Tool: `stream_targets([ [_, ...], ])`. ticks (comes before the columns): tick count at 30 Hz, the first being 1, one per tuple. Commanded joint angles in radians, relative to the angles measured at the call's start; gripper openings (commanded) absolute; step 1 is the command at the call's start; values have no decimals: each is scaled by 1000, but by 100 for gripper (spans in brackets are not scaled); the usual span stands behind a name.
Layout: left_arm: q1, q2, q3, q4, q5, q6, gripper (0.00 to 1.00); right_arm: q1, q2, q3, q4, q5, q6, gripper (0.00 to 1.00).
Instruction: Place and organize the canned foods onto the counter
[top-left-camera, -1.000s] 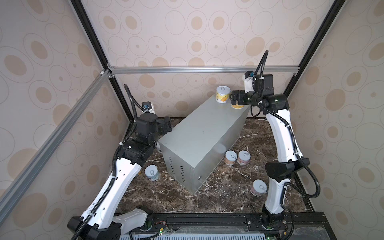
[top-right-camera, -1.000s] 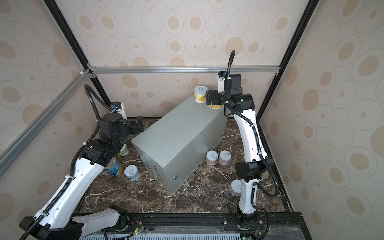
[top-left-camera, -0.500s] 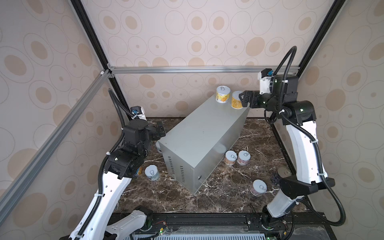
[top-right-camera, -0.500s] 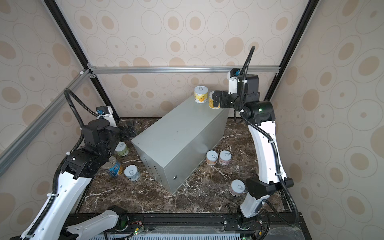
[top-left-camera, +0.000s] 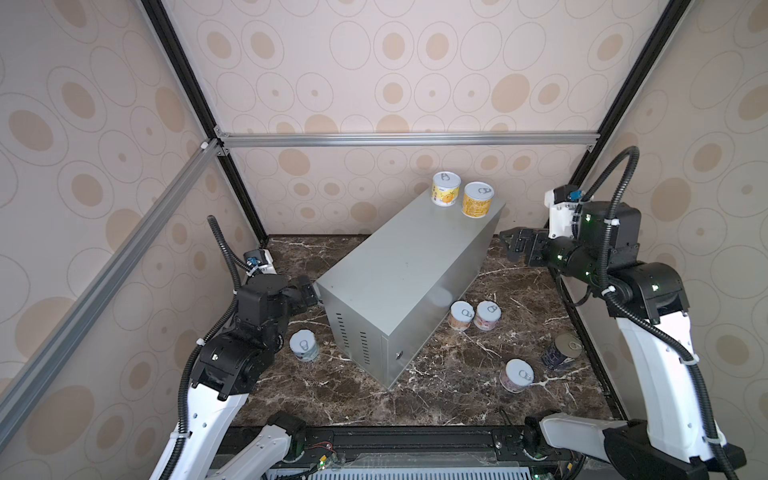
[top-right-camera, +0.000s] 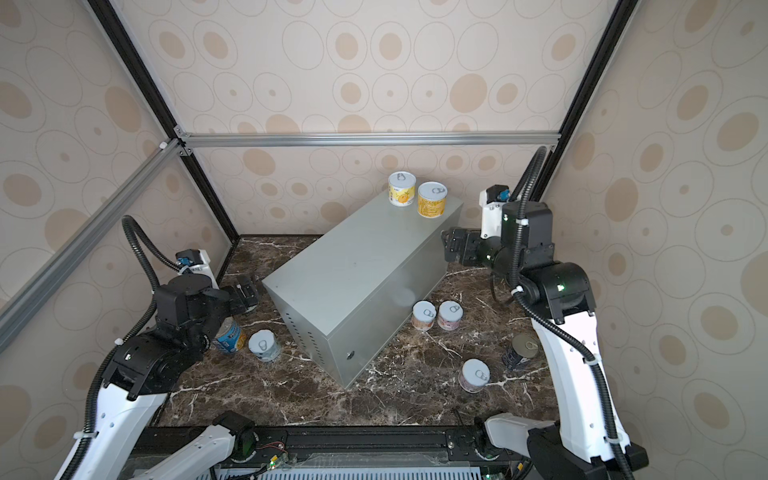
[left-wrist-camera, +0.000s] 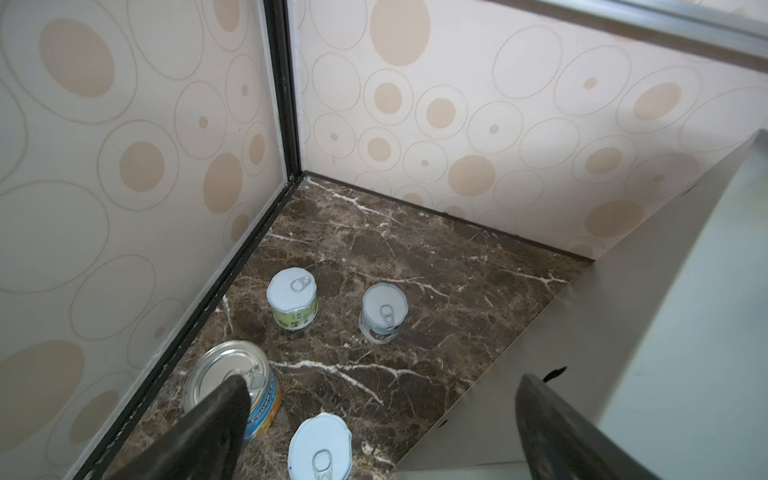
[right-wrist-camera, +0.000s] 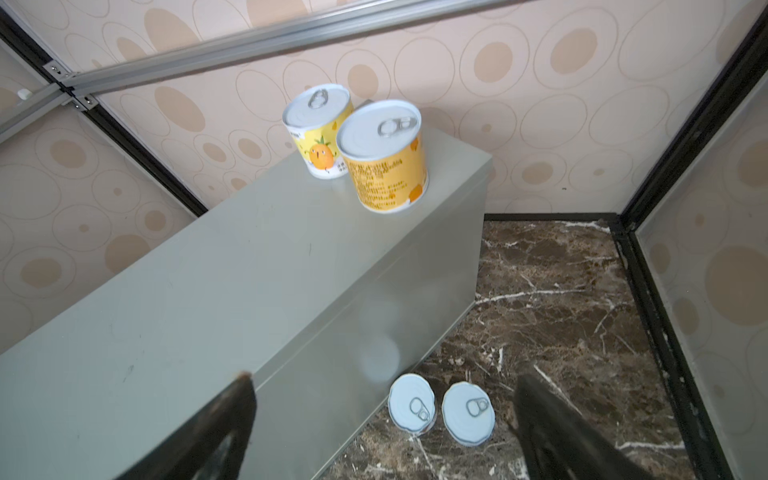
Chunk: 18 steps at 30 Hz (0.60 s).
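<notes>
Beige wallpaper (top-left-camera: 374, 62) printed with tan ovals and thin rings covers 3 walls. Black corner posts (top-left-camera: 186, 72) and 2 silver aluminium rails (top-left-camera: 395, 139) frame the cell. The floor (top-left-camera: 457, 390) is dark brown marble with white veins. Light looks even, perhaps from overhead. A black track (top-left-camera: 415, 441) edges the near side.

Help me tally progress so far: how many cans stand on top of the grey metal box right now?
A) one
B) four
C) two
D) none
C. Only the pineapple-label can and the yellow can beside it stand on the grey box, at its far end.
</notes>
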Motion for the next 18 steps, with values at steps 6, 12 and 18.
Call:
stream_targets([
  [6,9,10,-144,-135,-122,-209,99,0,-194,-335,73,-68,86,98],
  [12,20,-30,-246,-111,-113,-290,99,0,-306,-548,131,-122,134,98],
  [18,40,-39,-357,-80,-70,-370,100,1,-385,-777,239,-173,179,97],
])
